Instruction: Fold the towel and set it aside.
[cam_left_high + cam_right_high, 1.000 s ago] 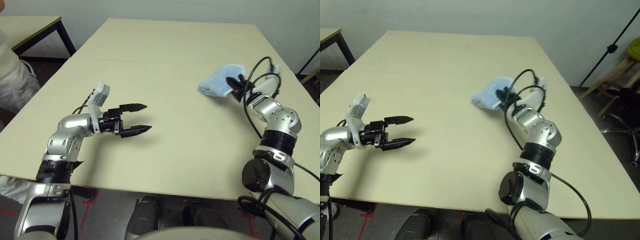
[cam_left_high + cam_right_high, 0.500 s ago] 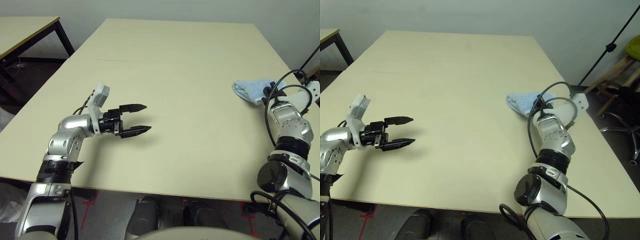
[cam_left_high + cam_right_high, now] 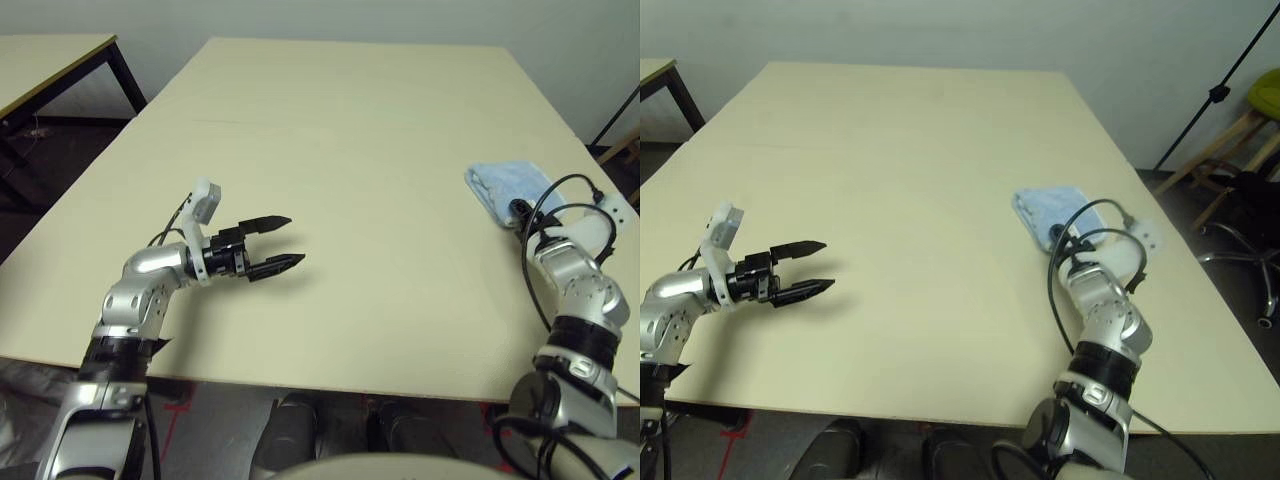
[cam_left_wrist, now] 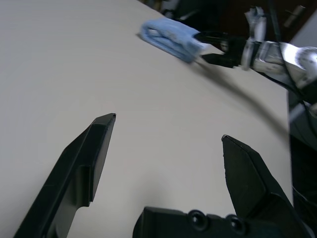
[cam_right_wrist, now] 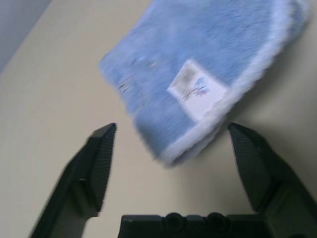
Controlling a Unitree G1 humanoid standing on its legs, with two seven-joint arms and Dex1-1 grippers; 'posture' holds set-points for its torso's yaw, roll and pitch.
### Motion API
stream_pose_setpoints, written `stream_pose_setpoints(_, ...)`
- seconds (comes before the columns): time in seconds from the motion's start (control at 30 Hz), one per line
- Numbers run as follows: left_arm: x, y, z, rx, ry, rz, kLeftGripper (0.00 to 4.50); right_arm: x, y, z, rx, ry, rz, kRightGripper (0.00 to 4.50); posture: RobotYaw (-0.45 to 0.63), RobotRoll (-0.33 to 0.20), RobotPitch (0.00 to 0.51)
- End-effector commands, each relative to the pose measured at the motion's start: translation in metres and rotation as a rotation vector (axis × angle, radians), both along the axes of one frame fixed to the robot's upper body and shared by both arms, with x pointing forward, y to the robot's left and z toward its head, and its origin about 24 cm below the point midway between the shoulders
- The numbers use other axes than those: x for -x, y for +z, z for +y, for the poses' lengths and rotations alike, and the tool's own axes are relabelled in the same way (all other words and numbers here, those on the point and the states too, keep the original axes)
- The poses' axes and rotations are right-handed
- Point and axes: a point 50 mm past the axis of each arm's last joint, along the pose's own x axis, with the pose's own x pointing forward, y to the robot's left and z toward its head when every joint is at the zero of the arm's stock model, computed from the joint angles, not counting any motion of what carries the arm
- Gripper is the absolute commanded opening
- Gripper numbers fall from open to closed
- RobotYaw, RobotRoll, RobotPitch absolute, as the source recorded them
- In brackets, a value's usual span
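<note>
Near the table's right edge (folded) lies the towel; right claw spread.

Pale wall, beige table, second table (black-legged), wooden stool off to the right.

towel label print blurred; its far corner cut off

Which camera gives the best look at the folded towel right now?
The right wrist view: the towel is close, its white label and border plain. Both eye views show a small blue bundle near the table's right edge; the left wrist view shows it far off.
</note>
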Motion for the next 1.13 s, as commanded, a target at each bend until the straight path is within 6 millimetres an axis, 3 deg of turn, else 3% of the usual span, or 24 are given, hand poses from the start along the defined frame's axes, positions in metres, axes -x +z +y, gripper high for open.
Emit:
stream_pose_setpoints(0.03, 0.0, 0.002, 0.006, 0.052, 0.146, 0.001, 4.5, 0.006, 0.015, 0.019, 0.217, 0.112, -0.05, 4.47, 0.12, 0.0, 0.094)
stream_pose_setpoints(0.2, -0.006, 0.007, 0.017, 0.114, 0.34, -0.062, 4.5, 0.0, 0.037, 0.031, 0.412, 0.169, -0.232, 4.47, 0.11, 0.0, 0.093)
stream_pose_setpoints(0.4, -0.026, 0.008, 0.053, 0.001, 0.802, -0.245, 4.5, -0.007, 0.034, -0.004, 0.613, 0.011, -0.282, 4.47, 0.1, 0.0, 0.09)
stream_pose_setpoints(0.6, -0.027, 0.004, 0.085, -0.035, 1.124, -0.369, 4.5, -0.01, 0.018, -0.023, 0.609, -0.052, -0.258, 4.47, 0.11, 0.0, 0.086)
stream_pose_setpoints(0.9, -0.017, -0.02, 0.1, -0.098, 1.262, -0.376, 4.5, -0.018, 0.004, -0.027, 0.575, -0.07, -0.221, 4.47, 0.09, 0.0, 0.101)
stream_pose_setpoints(1.13, -0.019, -0.021, 0.103, -0.074, 1.283, -0.369, 4.5, -0.011, -0.006, -0.023, 0.56, -0.07, -0.195, 4.47, 0.09, 0.0, 0.118)
